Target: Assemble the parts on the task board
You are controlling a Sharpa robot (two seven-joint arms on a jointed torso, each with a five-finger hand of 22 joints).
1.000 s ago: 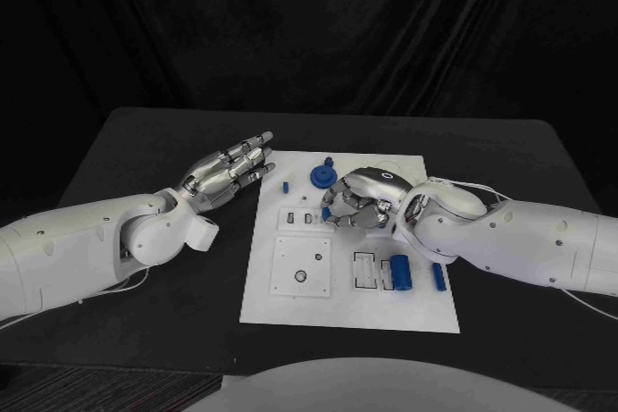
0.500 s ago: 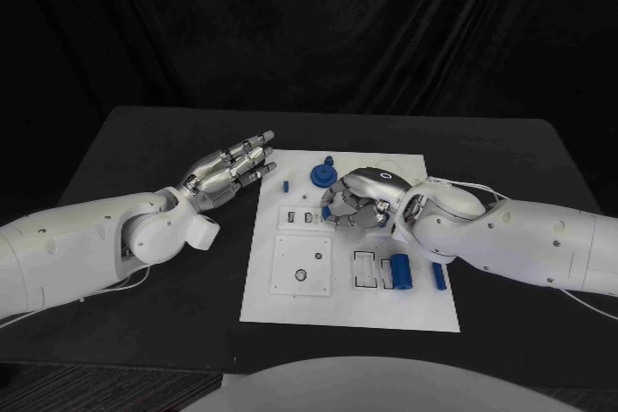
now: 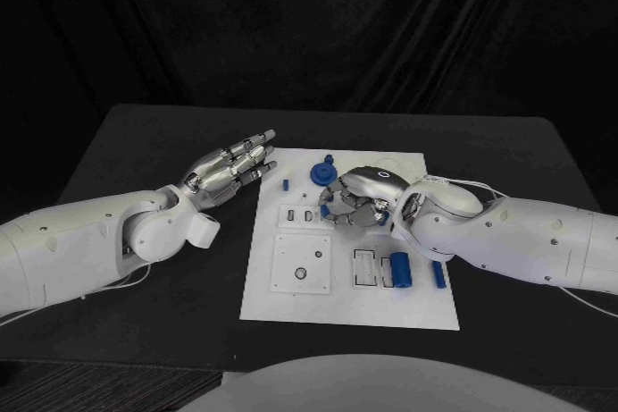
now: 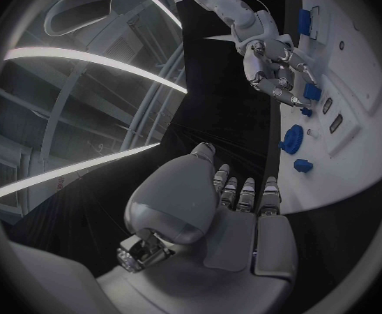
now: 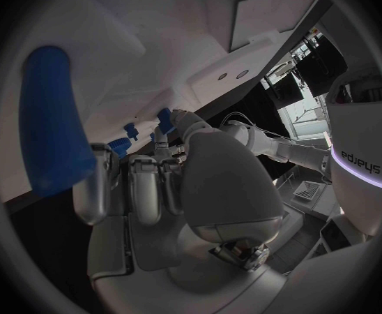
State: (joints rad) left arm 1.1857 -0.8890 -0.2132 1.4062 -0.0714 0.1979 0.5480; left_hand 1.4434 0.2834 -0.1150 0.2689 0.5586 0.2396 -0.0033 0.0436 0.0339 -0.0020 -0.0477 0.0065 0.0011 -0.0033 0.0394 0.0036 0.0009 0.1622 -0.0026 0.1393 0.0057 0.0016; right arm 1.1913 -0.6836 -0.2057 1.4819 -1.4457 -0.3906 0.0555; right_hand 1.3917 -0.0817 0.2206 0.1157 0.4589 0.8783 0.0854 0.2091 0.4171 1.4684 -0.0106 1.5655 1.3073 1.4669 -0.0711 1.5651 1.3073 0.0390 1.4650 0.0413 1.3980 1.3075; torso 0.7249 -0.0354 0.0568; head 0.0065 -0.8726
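The white task board (image 3: pixel 338 305) lies in the middle of the black table. My right hand (image 3: pixel 358 197) hovers low over its upper middle, fingers curled down, pinching a small blue part (image 3: pixel 325 213) just above the small slots. The left wrist view shows that right hand (image 4: pixel 274 70) with the blue part (image 4: pixel 312 91) at its fingertips. My left hand (image 3: pixel 232 171) is held flat with straight, spread fingers beside the board's left edge, holding nothing. A blue disc (image 3: pixel 321 173) and a small blue peg (image 3: pixel 329 160) stand near the board's far edge.
A blue cylinder (image 3: pixel 402 271) and a thin blue bar (image 3: pixel 439 275) lie on the board's right side, under my right forearm. A tiny blue piece (image 3: pixel 283 186) sits near the left hand's fingertips. A raised white square plate (image 3: pixel 303 251) occupies the board's lower left.
The right hand has shifted very slightly over the slots, still with the blue part. The left hand has not moved.
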